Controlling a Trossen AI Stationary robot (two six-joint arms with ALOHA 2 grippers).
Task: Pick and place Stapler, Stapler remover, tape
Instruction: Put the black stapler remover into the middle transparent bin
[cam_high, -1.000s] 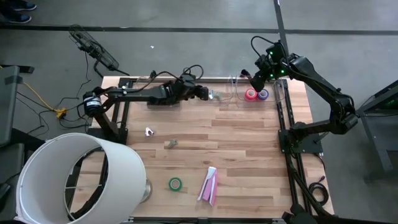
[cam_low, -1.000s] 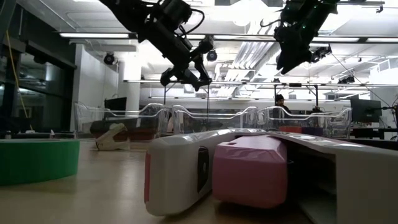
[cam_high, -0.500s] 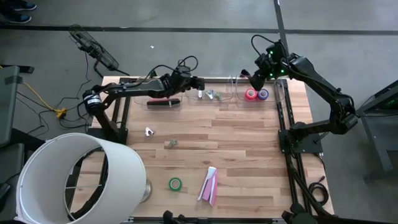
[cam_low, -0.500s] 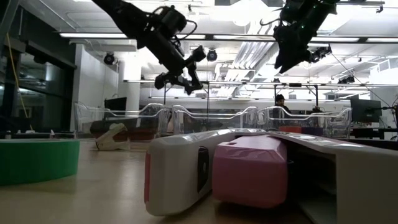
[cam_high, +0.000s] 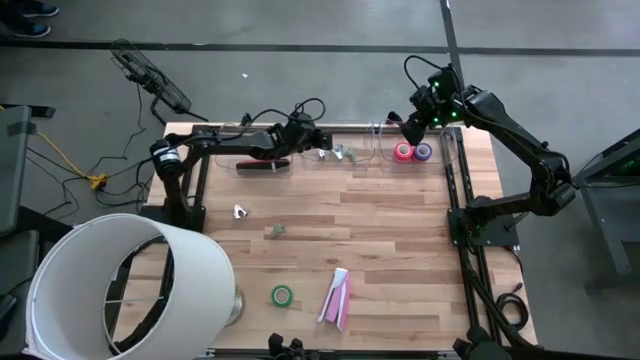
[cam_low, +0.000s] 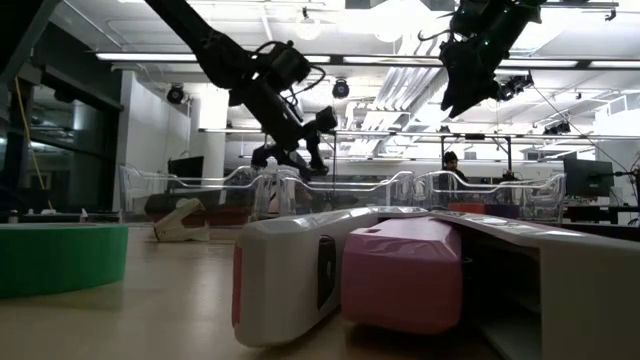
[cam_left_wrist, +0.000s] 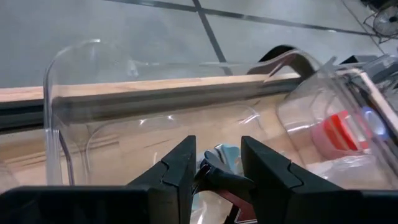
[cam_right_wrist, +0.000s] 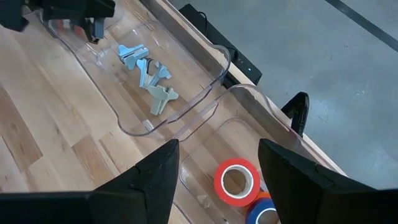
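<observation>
My left gripper (cam_high: 322, 145) (cam_left_wrist: 217, 142) hovers low over the middle clear bin (cam_high: 345, 160) at the table's far edge and is shut on a dark stapler remover (cam_left_wrist: 219, 175). Three pale stapler removers (cam_right_wrist: 152, 74) lie in that bin. My right gripper (cam_high: 408, 128) (cam_right_wrist: 217, 149) waits open above the right bin, where a red-orange tape (cam_right_wrist: 236, 180) and a purple tape (cam_high: 423, 152) lie flat. A green tape (cam_high: 282, 295) and pink and white staplers (cam_high: 337, 297) lie near the table's near edge. Two more stapler removers (cam_high: 240, 211) (cam_high: 275, 231) rest on the table's left half. My left gripper pinches the dark stapler remover's body (cam_left_wrist: 214, 179) between its two fingers. The remover is lifted clear, over the bin, with its silver jaw end (cam_left_wrist: 224, 154) sticking out past the fingertips. From which side the fingers come cannot be told.
A dark stapler (cam_high: 262, 163) lies in the left clear bin. A large white cylinder (cam_high: 120, 285) covers the table's near left corner. The bins' clear walls (cam_left_wrist: 56, 93) stand close around my left gripper. Bare wood lies between the bins and the near staplers.
My left gripper has drawn back a little toward the table's left, then returned over the middle bin and come down toward it, still shut on the remover. The right arm has kept still.
</observation>
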